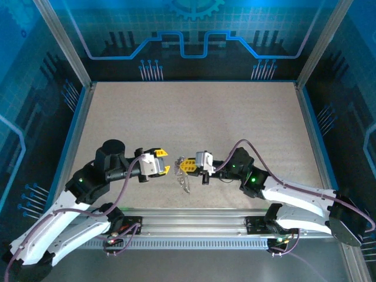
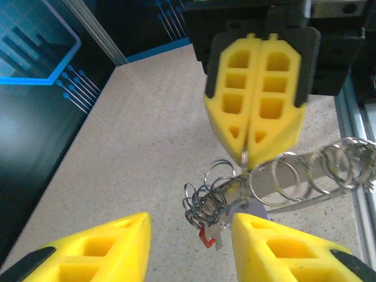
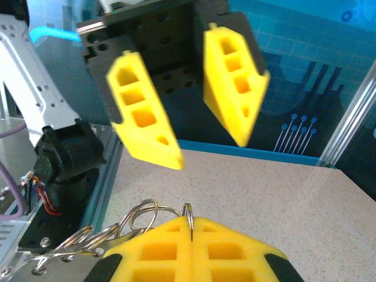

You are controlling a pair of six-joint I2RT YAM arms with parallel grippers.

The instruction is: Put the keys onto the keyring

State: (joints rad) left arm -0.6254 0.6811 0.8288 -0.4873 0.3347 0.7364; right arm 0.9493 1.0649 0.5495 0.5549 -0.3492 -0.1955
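Left wrist view: the right gripper [image 2: 247, 147] faces the camera with its yellow fingers pressed together, pinching a thin grey wire loop, the keyring [image 2: 274, 185], at its very tips. Just below the right gripper hangs a tangle of small split rings [image 2: 202, 200]. A tiny red key [image 2: 205, 236] sits at the tangle's bottom and a pale lilac key [image 2: 251, 208] beside it. More wire coils trail off to one side of the right gripper, high above the speckled table [image 2: 147, 129].

Opposite the right gripper, the left gripper [image 2: 191, 247] has its fingers apart with nothing between them. The keys lie just ahead of its fingertips.

The whole bunch looks very light, hard and slick. The wire is springy, so it would probably twist or swing in a pinch, and the rings would slide over each other. Each key is smaller than a finger pad, so a grip likely has to land flat across a coloured head. Taking a key by its narrow blade, or grabbing into the tangle, risks it slipping out. Whether any key is already threaded on the loop cannot be told.
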